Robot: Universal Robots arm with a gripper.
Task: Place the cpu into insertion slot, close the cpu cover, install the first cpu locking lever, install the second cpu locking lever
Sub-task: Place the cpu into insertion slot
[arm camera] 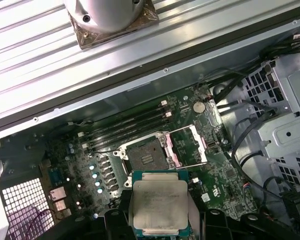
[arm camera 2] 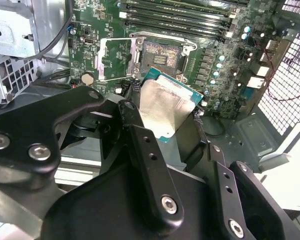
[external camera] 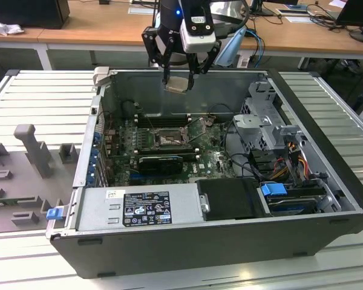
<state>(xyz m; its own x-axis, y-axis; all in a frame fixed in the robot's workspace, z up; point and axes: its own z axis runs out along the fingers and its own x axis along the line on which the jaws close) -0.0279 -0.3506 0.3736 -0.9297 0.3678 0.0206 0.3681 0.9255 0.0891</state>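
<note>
My gripper hangs over the inside of the open computer case, shut on the cpu. In both wrist views the cpu is a flat square chip with a silvery top, gripped at two opposite edges between the black fingers. It is well above the board. The insertion slot lies bare, a dark square on the green board. The cpu cover is swung open beside the slot.
Long black memory slots run behind the slot and a black card lies in front of it. A drive cage with cables stands at the exterior view's right. The power supply fills the case front. Grey fixtures sit outside the case.
</note>
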